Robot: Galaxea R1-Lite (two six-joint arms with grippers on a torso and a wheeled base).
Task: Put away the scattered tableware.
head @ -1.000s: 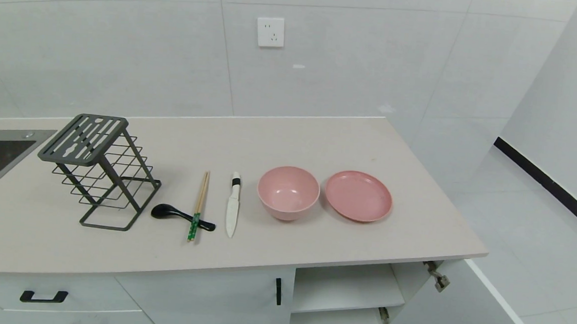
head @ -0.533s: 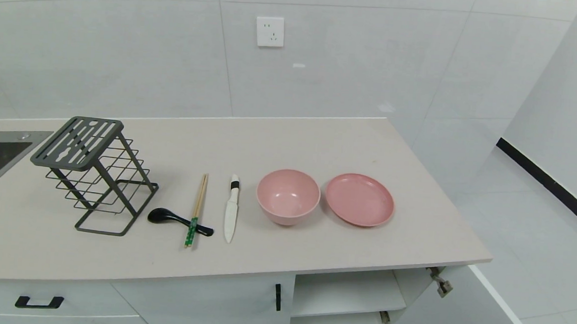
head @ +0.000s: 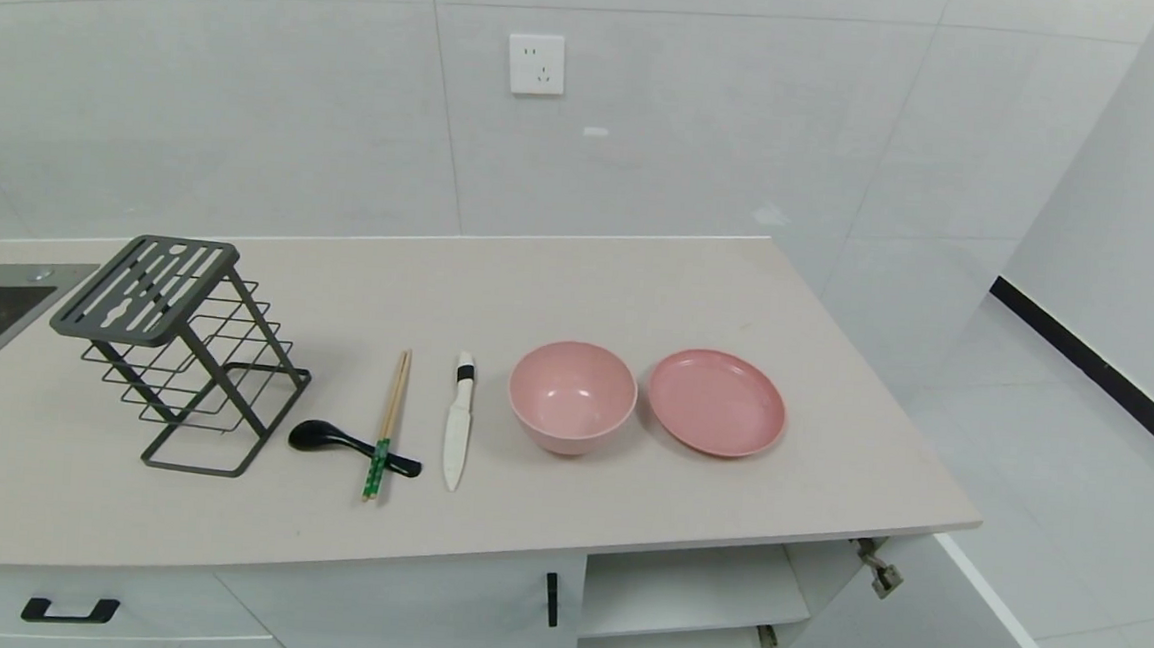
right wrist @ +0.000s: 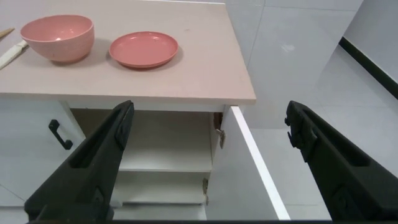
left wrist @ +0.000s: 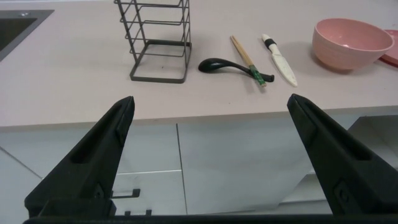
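gaping wide before the counter [left wrist: 74, 81], left hand [left wrist: 210, 99] and right hand [right wrist: 209, 106]

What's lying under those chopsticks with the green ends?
The handle of the black spoon crosses beneath the chopsticks near their green ends; the stretch directly under them is hidden. Elsewhere they rest on the countertop.

Left gripper [left wrist: 209, 99]: two matte black plastic fingers [left wrist: 93, 158], there they were, broad at the base and tapering to blunt tips.
Finger flanks: stepped ridge lines ran along each one.
Right gripper [right wrist: 209, 106]: the same matte black, wedge-shaped pair.
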